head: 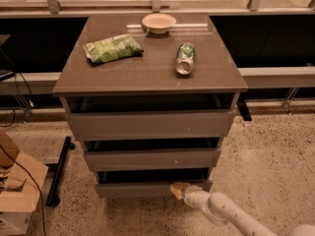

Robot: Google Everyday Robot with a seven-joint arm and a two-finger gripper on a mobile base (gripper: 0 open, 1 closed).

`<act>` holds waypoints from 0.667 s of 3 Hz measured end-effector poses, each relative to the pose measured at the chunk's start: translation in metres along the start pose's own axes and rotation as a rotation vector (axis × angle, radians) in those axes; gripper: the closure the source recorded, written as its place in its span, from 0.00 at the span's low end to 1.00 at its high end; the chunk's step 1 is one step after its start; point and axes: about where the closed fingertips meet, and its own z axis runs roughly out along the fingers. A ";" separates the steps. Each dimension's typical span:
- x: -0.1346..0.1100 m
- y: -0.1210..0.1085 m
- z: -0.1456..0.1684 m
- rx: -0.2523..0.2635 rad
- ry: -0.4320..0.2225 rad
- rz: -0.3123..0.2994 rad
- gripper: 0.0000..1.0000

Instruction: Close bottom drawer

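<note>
The bottom drawer (133,189) is the lowest and narrowest of three grey-brown drawers in a cabinet. Its slim front panel stands out only a little, with a dark gap above it. My gripper (177,190) is at the end of a white arm coming from the lower right. Its tan tip touches the right part of the drawer's front panel. The top drawer (147,124) and the middle drawer (147,159) also stand slightly out.
On the cabinet top (147,73) lie a green chip bag (113,48), a tipped green can (185,58) and a white bowl (158,22). A cardboard box (17,191) and a black bar (58,171) are on the speckled floor at left.
</note>
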 end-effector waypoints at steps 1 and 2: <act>-0.009 0.003 0.003 0.001 -0.017 -0.023 0.03; -0.009 0.003 0.003 0.001 -0.017 -0.023 0.00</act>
